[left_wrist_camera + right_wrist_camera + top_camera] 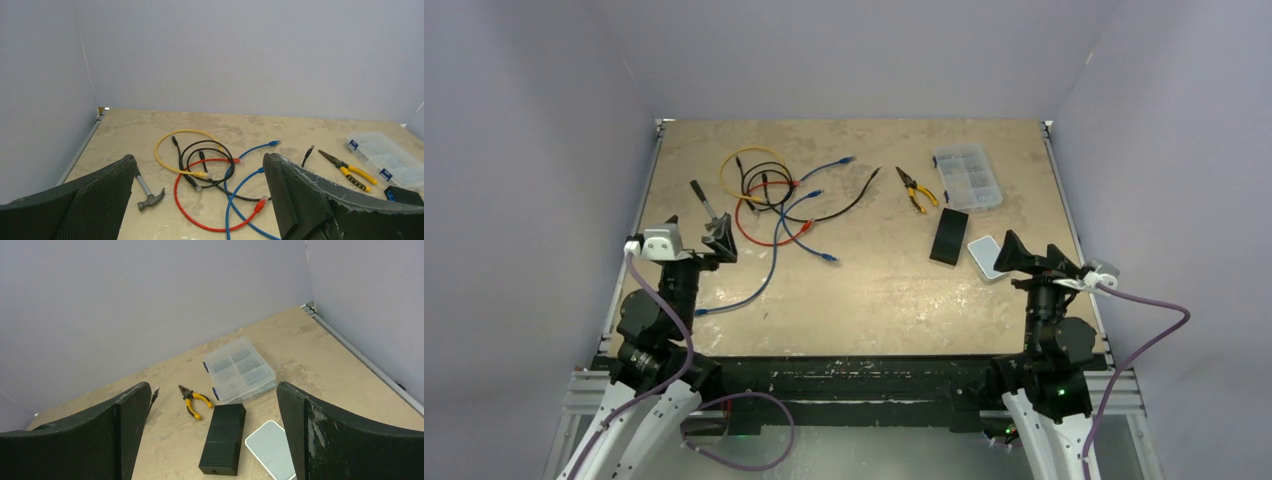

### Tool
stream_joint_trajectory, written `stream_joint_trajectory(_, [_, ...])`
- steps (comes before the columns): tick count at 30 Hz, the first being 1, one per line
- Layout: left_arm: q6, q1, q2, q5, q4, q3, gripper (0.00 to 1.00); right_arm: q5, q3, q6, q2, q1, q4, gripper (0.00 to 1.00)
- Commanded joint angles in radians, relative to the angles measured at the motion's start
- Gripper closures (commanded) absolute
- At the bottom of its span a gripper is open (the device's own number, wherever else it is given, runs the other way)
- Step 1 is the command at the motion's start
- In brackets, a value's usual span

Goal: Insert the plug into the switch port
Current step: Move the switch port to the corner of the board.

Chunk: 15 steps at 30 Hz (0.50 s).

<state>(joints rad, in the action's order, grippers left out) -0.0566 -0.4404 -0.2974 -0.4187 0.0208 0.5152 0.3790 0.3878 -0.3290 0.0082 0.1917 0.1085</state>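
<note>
We see the left hand [718,240] and right hand [1012,254] both spread wide, holding nothing. The cables [774,200], plugs at their ends, lie tangled on the counter [874,290] before the left hand; the black switch [949,237] lies near the right hand.

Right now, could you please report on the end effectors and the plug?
Left end effector open, empty. Right end effector open, empty. Cables tangled mid-table, untouched. Black switch box beside white device, nothing plugged.
</note>
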Motion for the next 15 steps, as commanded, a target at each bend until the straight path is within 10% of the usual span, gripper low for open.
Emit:
stream_joint_trajectory(1, [-0.035, 0.003, 0.043, 0.029, 0.022, 0.041, 0.01, 0.064, 0.006, 0.003, -0.004, 0.004, -0.022, 0.01])
stream_joint_trajectory(15, [-0.028, -0.058, 0.149, 0.007, 0.035, 0.016, 0.01, 0.047, 0.345, -0.133, 0.462, 0.005, 0.164, 0.01])
